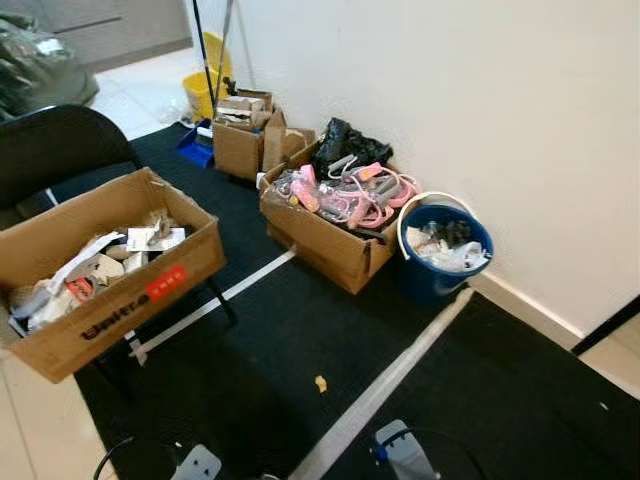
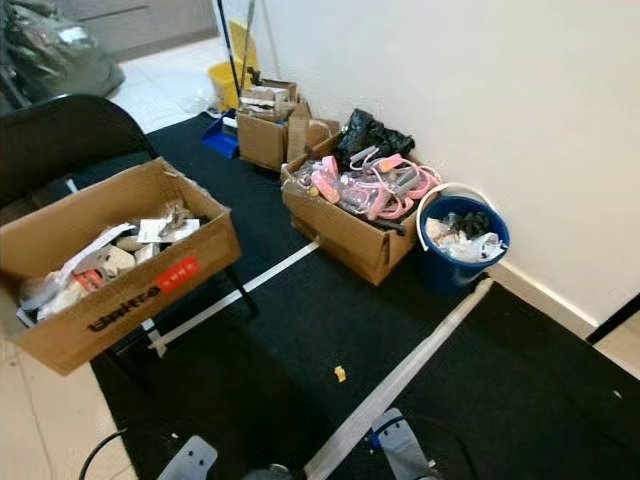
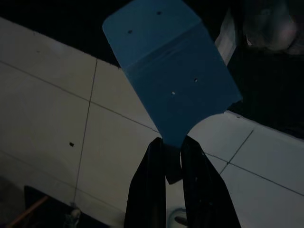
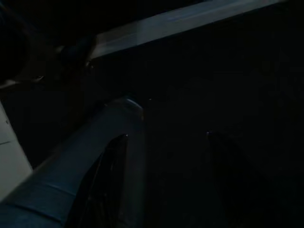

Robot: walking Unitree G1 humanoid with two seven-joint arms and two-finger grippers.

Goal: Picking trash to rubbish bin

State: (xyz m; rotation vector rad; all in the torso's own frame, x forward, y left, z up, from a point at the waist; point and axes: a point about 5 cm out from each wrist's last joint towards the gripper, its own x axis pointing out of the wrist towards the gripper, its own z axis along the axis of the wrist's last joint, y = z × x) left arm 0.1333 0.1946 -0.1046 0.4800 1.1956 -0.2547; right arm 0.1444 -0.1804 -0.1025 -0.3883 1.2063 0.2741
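Left eye view: a yellow scrap (image 1: 320,383) lies mid-mat beside the white tape line (image 1: 385,385), well short of the blue bin (image 1: 443,251) by the wall. Both arms are moving; the left gripper (image 3: 172,164) has its fingers together, the right gripper (image 4: 161,142) spread. I'd step close and crouch squarely before reaching.

The two eye views look forward and down from head height onto a black mat (image 1: 300,340), taking in a blue bucket (image 1: 440,255) at 2 o'clock by the wall and a cardboard box (image 2: 110,265) at 9 o'clock. They share nearly the whole scene, slightly offset sideways. The left wrist view looks closely along the left pincer (image 3: 179,183) at tiled floor (image 3: 52,118). The right wrist view, very dark, faces the mat from close by.
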